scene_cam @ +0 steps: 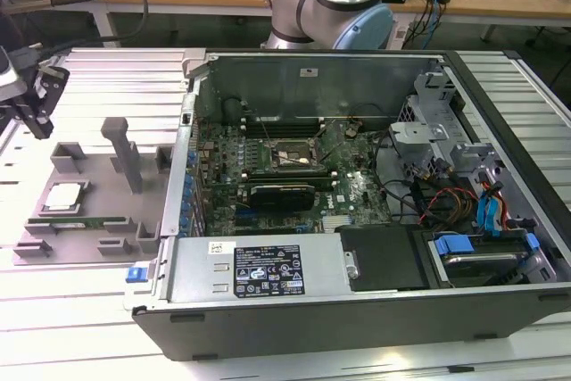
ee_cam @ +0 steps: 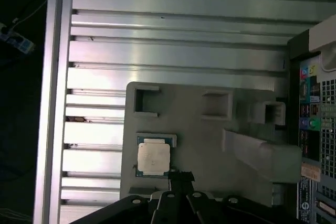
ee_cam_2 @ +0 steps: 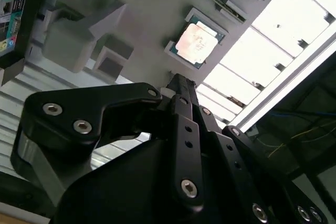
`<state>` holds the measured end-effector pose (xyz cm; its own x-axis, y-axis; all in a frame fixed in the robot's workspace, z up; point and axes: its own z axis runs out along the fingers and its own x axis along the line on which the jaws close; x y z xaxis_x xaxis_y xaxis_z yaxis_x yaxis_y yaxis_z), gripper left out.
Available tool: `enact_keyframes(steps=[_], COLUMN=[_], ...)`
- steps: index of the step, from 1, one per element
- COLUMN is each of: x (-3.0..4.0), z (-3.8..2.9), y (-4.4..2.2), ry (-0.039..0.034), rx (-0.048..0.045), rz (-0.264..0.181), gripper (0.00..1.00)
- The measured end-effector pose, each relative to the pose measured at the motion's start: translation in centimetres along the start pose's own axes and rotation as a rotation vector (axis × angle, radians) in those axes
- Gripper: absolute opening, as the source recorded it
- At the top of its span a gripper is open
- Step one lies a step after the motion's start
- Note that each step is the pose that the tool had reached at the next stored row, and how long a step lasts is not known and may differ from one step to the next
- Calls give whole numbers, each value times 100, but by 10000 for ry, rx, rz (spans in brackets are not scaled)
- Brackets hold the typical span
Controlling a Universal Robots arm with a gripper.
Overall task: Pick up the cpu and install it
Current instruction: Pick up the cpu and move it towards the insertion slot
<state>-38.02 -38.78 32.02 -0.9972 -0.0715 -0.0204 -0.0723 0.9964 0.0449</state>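
The cpu (scene_cam: pixel 64 196) is a small square chip with a silvery top. It lies flat in a recess of the grey holder block (scene_cam: pixel 98 176), on the exterior view's left, outside the computer case. My gripper (scene_cam: pixel 41 122) hangs above the holder's far left end, a little above and beyond the chip, touching nothing. In both wrist views the black fingertips (ee_cam_2: pixel 176 81) (ee_cam: pixel 181 176) meet in one point just beside the cpu (ee_cam_2: pixel 198 41) (ee_cam: pixel 153 157), with nothing between them. The open socket (scene_cam: pixel 299 156) sits on the motherboard inside the case.
The open computer case (scene_cam: pixel 268 278) takes up the middle and right, with a black card (scene_cam: pixel 282 194) below the socket and cables and drive bays at right. A thin green memory stick (scene_cam: pixel 67 223) lies on the holder. Grey posts (scene_cam: pixel 123 153) rise from it.
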Motion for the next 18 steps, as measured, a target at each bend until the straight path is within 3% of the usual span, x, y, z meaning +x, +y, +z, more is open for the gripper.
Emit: enact_keyframes(steps=[2, 6, 8, 18], x=[0, 1, 1, 107], z=[5, 22, 26, 441], y=[0, -1, -1, -13], ry=[21, 101, 106, 122], rx=[-9, -46, -46, -43], rz=[-463, -2247, -2316, -2287], gripper=[11, 11, 11, 11])
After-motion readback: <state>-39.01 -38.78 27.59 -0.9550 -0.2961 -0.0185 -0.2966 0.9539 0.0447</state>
